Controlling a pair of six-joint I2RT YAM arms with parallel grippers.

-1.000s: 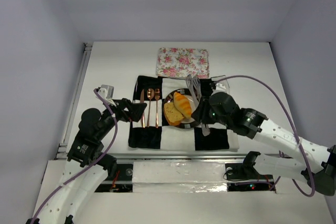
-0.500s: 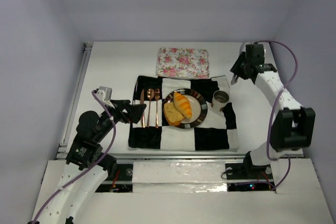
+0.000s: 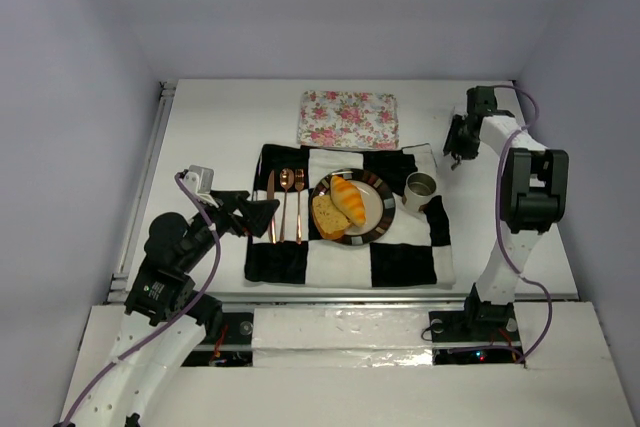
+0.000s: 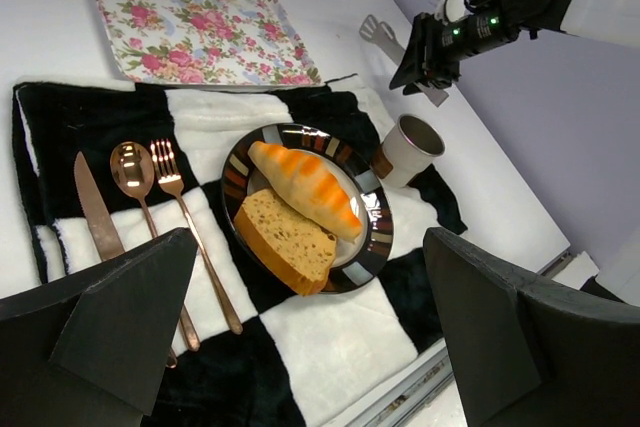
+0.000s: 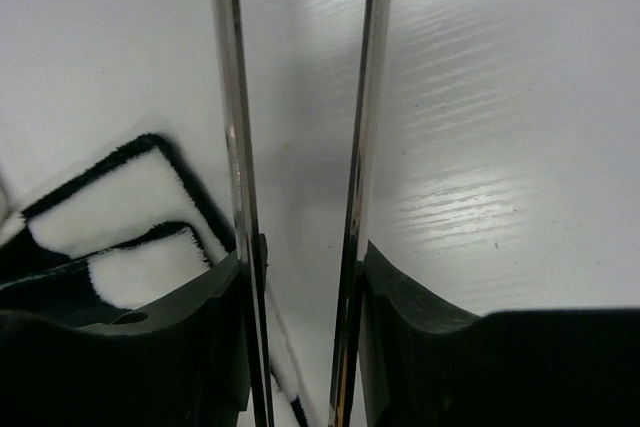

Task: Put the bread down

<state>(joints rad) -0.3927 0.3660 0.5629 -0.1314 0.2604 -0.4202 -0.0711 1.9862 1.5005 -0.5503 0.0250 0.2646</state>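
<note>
The bread, a tan-brown slice [image 3: 329, 215] and an orange-yellow roll [image 3: 348, 199], lies together on the dark-rimmed plate [image 3: 383, 209] on the checkered cloth. The left wrist view shows the slice [image 4: 285, 240], the roll [image 4: 305, 187] and the plate [image 4: 375, 237]. My left gripper [image 3: 252, 214] is open and empty, left of the cutlery, its fingers [image 4: 120, 317] wide apart. My right gripper [image 3: 456, 143] is at the far right, away from the plate, shut on metal tongs [image 5: 232, 147], which also show in the left wrist view [image 4: 385, 39].
A white cup [image 3: 419, 191] stands right of the plate. A knife [image 3: 270, 205], spoon [image 3: 286, 202] and fork [image 3: 299, 203] lie left of it on the black-and-white cloth [image 3: 405, 262]. A floral tray [image 3: 348, 118] sits behind the cloth.
My right arm has pulled back from beside the plate to the far right side of the table, carrying the tongs. The bread, plate and left arm have not moved.
</note>
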